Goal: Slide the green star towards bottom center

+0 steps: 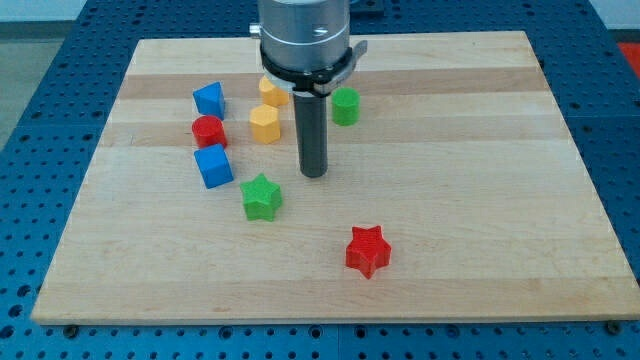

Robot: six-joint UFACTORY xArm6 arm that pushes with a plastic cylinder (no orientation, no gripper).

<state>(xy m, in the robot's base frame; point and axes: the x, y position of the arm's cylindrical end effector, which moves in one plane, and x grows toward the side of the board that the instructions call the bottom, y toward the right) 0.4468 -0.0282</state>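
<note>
The wooden board (330, 280) carries everything — there is no tray, bowl or bin anywhere, so nothing is contained in anything. The arm has no claw to be apart or together; it ends in a dark rod, and my tip (314, 175) rests near the board's middle. The green star (262, 197) lies near it at about eight o'clock, not touching.

The main risk, as I judge it: bottom center is at roughly five o'clock from the star, so the push must start from its eleven-o'clock side. That space is tight — the blue cube (214, 166) sits just beside the star there, and could be knocked as the tip goes round. An off-centre contact on the star's points could spin it aside.

The red star (367, 250), at four o'clock from the green one, may be struck if the slide drifts. The two yellow blocks (265, 124), red cylinder (208, 130), other blue block (209, 99) and green cylinder (345, 105) lie out of the way.
</note>
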